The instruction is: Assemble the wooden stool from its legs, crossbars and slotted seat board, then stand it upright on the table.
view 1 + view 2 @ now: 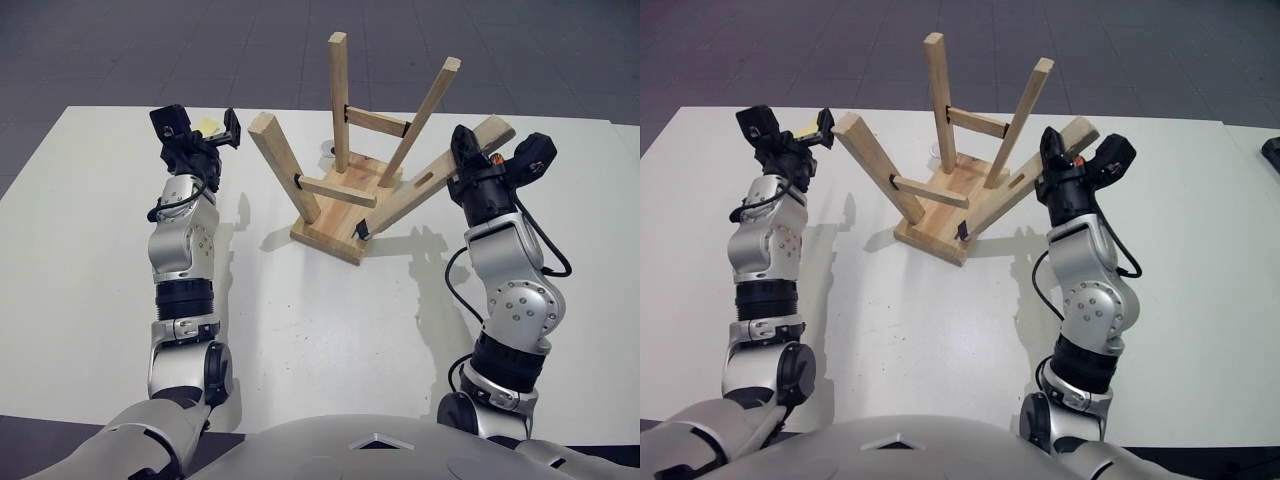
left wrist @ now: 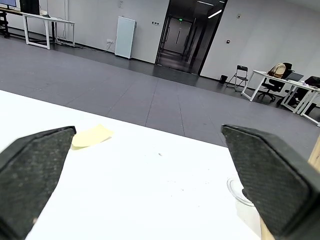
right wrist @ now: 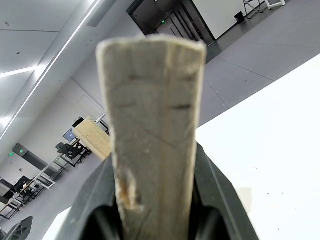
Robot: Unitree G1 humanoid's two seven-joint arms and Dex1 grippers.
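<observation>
1 small yellow note (image 2: 91, 135) lies flat near the far edge of the white table (image 1: 330, 330); grey floor tiles (image 1: 90, 50) stretch beyond.

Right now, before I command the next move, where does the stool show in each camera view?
Left eye view: the stool sits top centre, tilted with its legs up, one leg in the right gripper.
Right eye view: the same, just left of centre.
Left wrist view: a sliver of leg at the picture's edge, beside one finger of the open left gripper.
Right wrist view: the held leg, close up, mid-picture.
Shared landmark: the white table.
</observation>
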